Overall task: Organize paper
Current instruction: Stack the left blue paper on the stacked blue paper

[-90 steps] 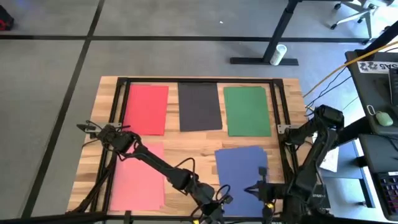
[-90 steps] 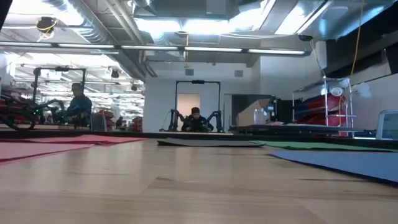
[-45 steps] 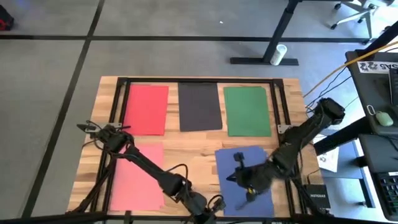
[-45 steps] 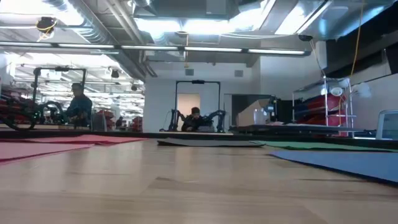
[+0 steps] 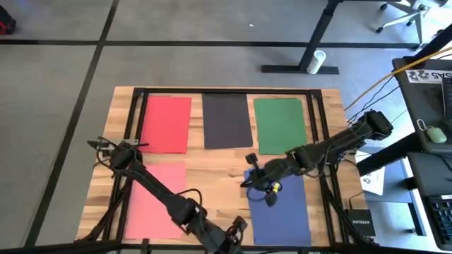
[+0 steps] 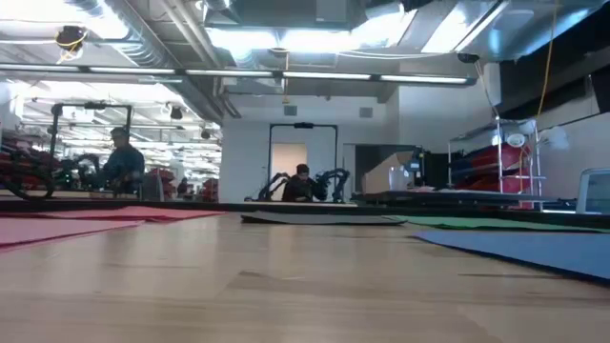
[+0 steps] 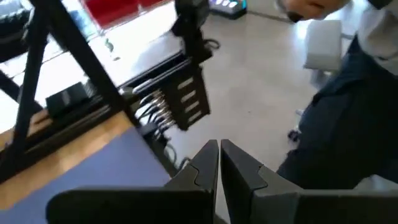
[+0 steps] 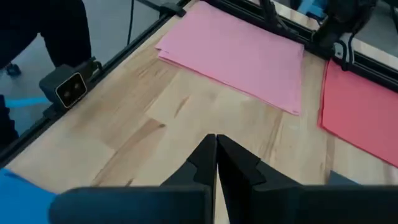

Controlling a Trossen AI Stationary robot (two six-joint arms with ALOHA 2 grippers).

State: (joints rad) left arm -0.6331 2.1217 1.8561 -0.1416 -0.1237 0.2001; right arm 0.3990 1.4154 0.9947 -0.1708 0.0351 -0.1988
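Five thin, limp paper sheets lie flat on the worktop (image 5: 212, 162). Clenched right hand (image 5: 256, 178) hovers over the blue sheet (image 5: 282, 208); lift by an edge. Left hand (image 5: 233, 236) clenched.

counter (image 5: 215, 159): light wood, frame centre | top row: red sheet (image 5: 167, 123), black sheet (image 5: 227, 121), green sheet (image 5: 281, 125) | bottom row: pink sheet (image 5: 154, 201) left, blue sheet (image 5: 282, 212) right

A robotics lab: other arm rigs (image 6: 303, 181), exposed ceiling ducts (image 6: 143, 38).
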